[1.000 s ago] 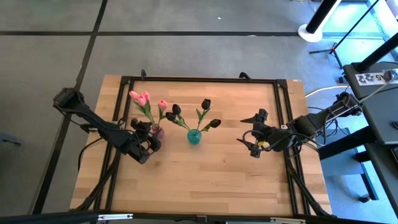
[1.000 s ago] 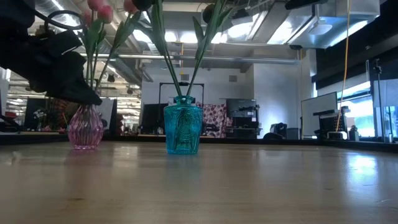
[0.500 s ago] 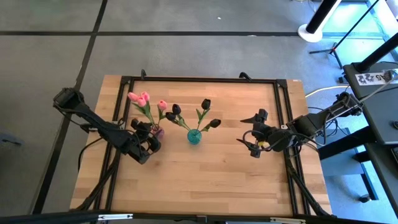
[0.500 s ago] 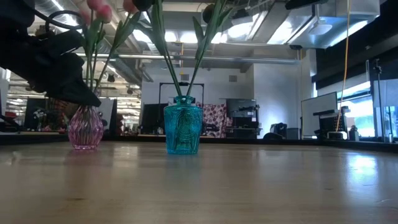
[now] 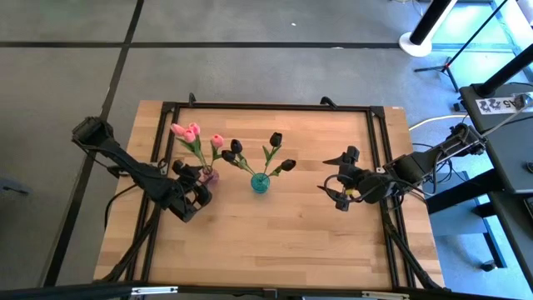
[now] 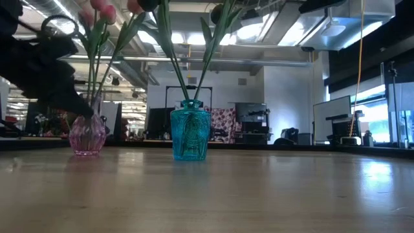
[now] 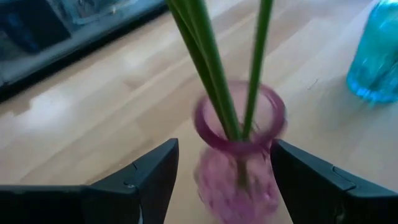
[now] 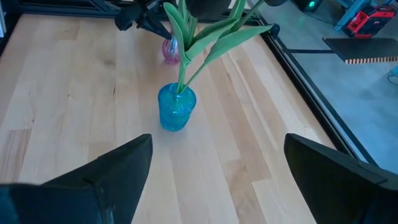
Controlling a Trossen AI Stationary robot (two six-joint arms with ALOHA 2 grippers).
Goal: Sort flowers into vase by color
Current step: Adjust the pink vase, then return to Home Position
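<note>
Pink tulips (image 5: 190,132) stood in the pink glass vase (image 6: 87,134) near the back left of the wooden worktop (image 5: 275,233), three green stems (image 7: 214,68) rising through its round mouth. Dark maroon tulips (image 5: 276,139) filled the teal glass vase (image 5: 261,183) just beside it, toward the worktop's middle, broad green leaves (image 8: 211,34) spreading above. Both vases upright, close but not touching. Left gripper (image 7: 221,171) hung just in front of the pink vase, fingers (image 7: 152,171) spread apart to either side of the glass, nothing held between them. Right gripper (image 5: 337,196) waited well apart over the right side of the worktop, aimed at the teal vase, fingers (image 8: 112,171) wide apart and empty. Black metal frame (image 5: 266,107) ran along the worktop's edges.
</note>
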